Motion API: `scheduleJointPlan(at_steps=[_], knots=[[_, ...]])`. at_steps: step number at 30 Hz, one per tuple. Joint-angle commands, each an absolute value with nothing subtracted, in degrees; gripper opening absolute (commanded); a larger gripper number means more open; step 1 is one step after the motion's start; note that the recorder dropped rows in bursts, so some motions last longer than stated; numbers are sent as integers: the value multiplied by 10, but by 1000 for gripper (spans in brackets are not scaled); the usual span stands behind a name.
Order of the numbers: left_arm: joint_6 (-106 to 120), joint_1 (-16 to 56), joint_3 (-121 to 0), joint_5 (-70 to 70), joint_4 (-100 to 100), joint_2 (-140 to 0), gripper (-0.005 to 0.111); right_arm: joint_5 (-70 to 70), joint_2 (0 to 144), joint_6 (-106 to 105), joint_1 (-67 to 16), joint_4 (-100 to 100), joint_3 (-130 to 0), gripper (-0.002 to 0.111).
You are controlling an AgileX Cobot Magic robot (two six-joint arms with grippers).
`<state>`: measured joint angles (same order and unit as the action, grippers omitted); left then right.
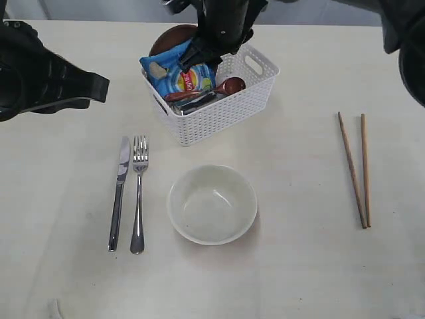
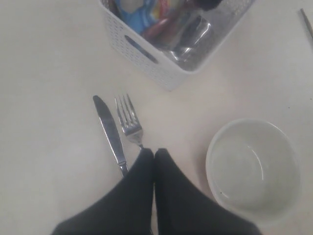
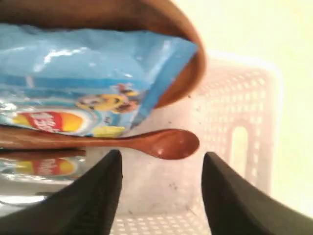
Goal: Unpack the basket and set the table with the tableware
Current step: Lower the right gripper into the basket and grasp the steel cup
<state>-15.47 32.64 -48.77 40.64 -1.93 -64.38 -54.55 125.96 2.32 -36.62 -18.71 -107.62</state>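
The white basket [image 1: 222, 113] stands at the back middle of the table [image 1: 305, 266]. It holds a brown plate [image 3: 188, 54], a reddish wooden spoon [image 3: 168, 143] and a shiny steel mug [image 2: 193, 36]. My right gripper [image 3: 162, 156] moves open above the basket, with nothing between its fingers. On the table lie a knife [image 1: 119, 193] and fork [image 1: 138, 193], a cream bowl [image 1: 212, 203] and two chopsticks [image 1: 355, 169]. My left gripper [image 2: 154, 152] is shut and empty above the fork's handle [image 2: 139, 142].
A blue snack bag [image 1: 179, 73] leans on the plate in the basket, over the spoon's handle. The basket's lattice walls [image 3: 234, 142] are below the right gripper. The left arm [image 1: 40, 73] hovers at the far left.
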Motion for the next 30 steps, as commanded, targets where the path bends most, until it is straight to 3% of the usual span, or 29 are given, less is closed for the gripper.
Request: scheduleJointPlan(at_steps=[1,13,24,30], knots=[[-152,326,-484,401,-30,-640,0,-632,1256,107,-343,-192,-1114,48],[-152,326,-484,401,-32,-640,0,-665,1277,0,-332,-25,-1133,48],[-150,326,-484,401,-32,-640,0,-692,1288,-100,-227,226,-1133,48],[-151,326,-484,398,-32,-640,0,-700,1316,-133,-215,258,-1133,48]])
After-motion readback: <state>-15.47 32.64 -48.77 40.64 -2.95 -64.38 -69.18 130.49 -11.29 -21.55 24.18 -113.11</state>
